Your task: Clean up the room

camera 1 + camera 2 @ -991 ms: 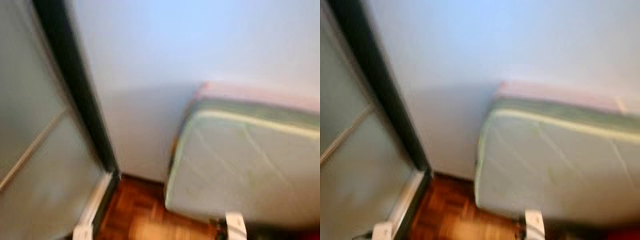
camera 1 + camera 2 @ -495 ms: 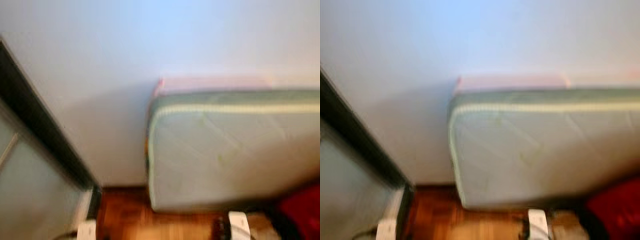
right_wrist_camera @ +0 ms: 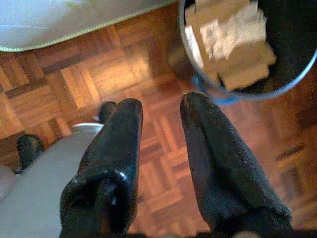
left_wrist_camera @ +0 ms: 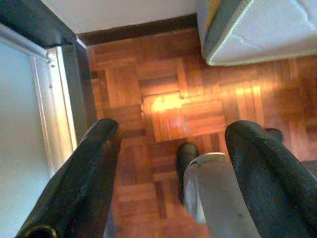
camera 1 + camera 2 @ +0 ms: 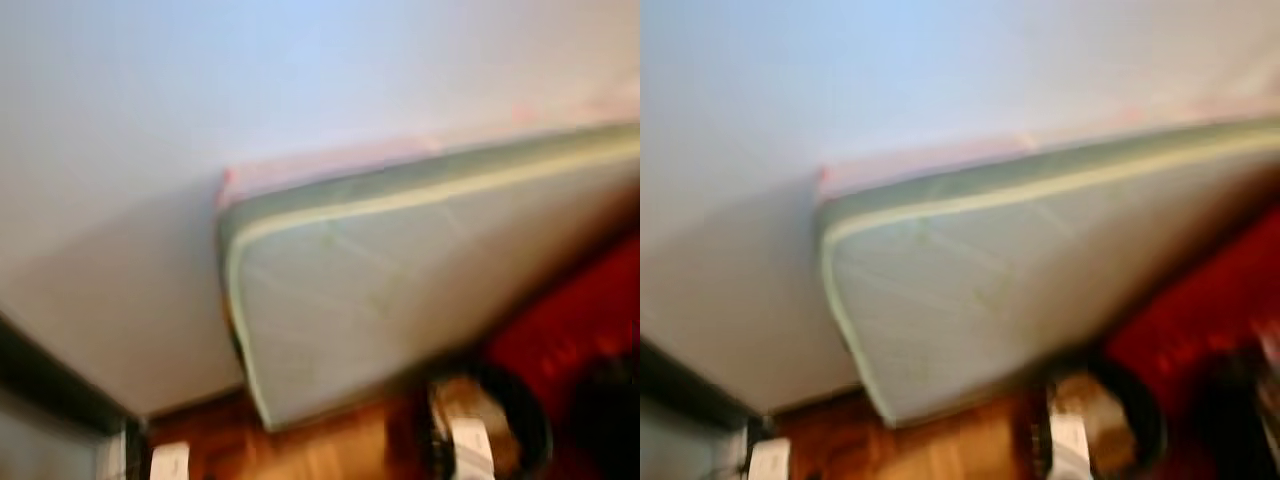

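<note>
You face a pale, green-piped mattress [image 5: 400, 300] propped on its edge against a plain white wall [image 5: 200, 120], its lower corner resting on the reddish wooden parquet floor [image 4: 168, 104]; the head views are blurred and tilted, so fine detail is lost. Near the mattress stands a round dark bin [image 3: 247, 54] with a bluish rim, already holding crumpled brown cardboard and paper scraps [image 3: 230, 34], and a red shape [image 5: 570, 320] too smeared to identify lies beyond it. A dark-framed sliding door with a pale metal track [image 4: 49, 114] runs along the floor on your left side. As far as these pictures tell, the tidying is somewhere mid-course: some rubbish sits in the bin, no loose litter can be made out on the visible parquet, and what remains elsewhere in the room cannot be judged from here. Your left pincer [image 4: 171, 163] hangs over bare floor with its black fingers spread wide, gripping nothing and touching nothing. Your right pincer [image 3: 158, 148] hovers above the parquet just beside the bin, its fingers parted by a narrower gap, likewise empty and clear of the bin's rim.
</note>
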`<state>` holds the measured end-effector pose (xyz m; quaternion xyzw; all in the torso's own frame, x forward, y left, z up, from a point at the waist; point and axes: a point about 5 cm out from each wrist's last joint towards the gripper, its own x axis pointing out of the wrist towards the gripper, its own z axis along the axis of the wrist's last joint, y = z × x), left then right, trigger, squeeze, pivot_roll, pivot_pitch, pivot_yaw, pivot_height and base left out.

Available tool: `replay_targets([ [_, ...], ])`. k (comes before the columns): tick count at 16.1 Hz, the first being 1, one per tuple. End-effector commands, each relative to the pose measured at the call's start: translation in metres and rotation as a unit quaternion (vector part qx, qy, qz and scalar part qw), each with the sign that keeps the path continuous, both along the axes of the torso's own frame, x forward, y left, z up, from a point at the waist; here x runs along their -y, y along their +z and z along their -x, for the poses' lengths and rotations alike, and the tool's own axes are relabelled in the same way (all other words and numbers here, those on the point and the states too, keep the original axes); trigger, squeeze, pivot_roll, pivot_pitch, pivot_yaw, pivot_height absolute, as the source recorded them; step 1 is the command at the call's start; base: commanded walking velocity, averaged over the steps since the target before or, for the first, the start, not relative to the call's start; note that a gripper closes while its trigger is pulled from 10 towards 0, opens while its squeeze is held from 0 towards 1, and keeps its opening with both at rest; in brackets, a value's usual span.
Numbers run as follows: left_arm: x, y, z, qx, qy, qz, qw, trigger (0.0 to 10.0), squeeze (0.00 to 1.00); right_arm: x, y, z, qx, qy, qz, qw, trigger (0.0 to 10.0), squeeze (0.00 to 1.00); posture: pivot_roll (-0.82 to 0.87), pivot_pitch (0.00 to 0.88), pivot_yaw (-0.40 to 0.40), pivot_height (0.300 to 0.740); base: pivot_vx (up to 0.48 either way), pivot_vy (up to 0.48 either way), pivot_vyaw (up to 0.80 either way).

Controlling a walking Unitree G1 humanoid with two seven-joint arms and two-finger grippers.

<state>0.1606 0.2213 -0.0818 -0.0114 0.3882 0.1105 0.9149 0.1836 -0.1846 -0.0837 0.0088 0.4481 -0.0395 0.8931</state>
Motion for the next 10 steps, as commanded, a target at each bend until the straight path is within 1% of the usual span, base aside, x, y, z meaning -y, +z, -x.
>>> replay_targets([
  [1, -0.0218, 0.0166, -0.0368, -0.026, 0.024, 0.008, 0.999, 10.0, 0.0, 0.0564, 0.0496, -0.0651, 0.067, -0.045, -0.027, 0.996, 10.0, 0.0, 0.01, 0.0, -0.004, 0.74, 0.0, 0.0, -0.77],
  [10, -0.0205, 0.0148, -0.034, -0.029, 0.026, 0.012, 0.999, 10.0, 0.0, 0.0579, 0.0484, -0.0628, 0.06, -0.03, -0.017, 0.998, 10.0, 0.0, 0.02, 0.0, -0.016, 0.74, 0.0, 0.0, -0.77],
])
